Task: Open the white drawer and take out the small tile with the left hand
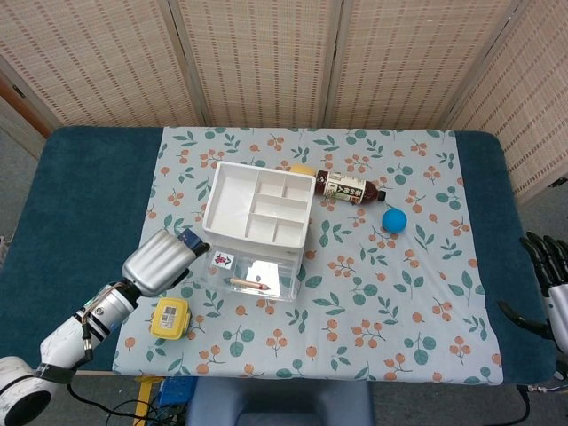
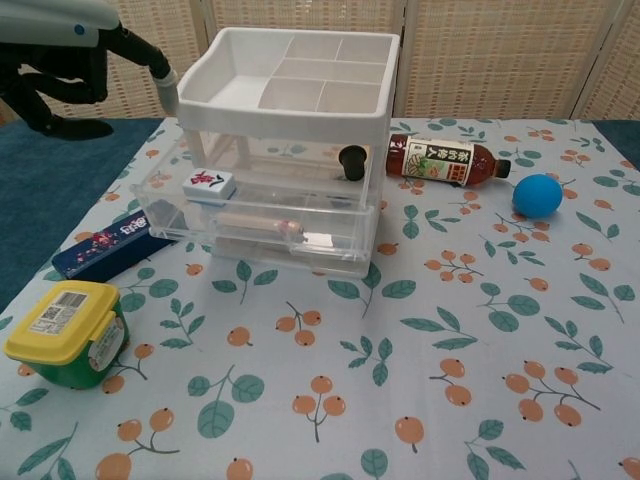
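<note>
One small tile (image 2: 210, 182) with a red mark lies inside the pulled-out clear drawer (image 2: 262, 225), at its left end, and nothing is touching it. In the same drawer, more to the right, lies a pencil (image 2: 255, 222). The drawer belongs to a small cabinet with a white divided tray (image 2: 290, 85) on top, and the dark end of something behind it shows through the clear front above the open drawer.

The left hand (image 1: 160, 261) is raised above the table at the left of the cabinet, apart from the tile. It holds nothing; in the chest view one dark finger (image 2: 140, 52) points toward the corner of the white tray, and the other fingers look loosely spread below it. In the head view the hand hides part of a dark blue flat box (image 2: 112, 241), which lies on the cloth just beside the drawer's left corner. Nearer to the front edge stands a green jar with a yellow lid (image 2: 66, 332).

Behind the cabinet on the right lies a brown bottle (image 2: 442, 160) on its side, and a blue ball (image 2: 538, 195) is near its cap. The right hand (image 1: 550, 282) is at the far right edge of the table, well apart from everything, with fingers apart and nothing in them.
</note>
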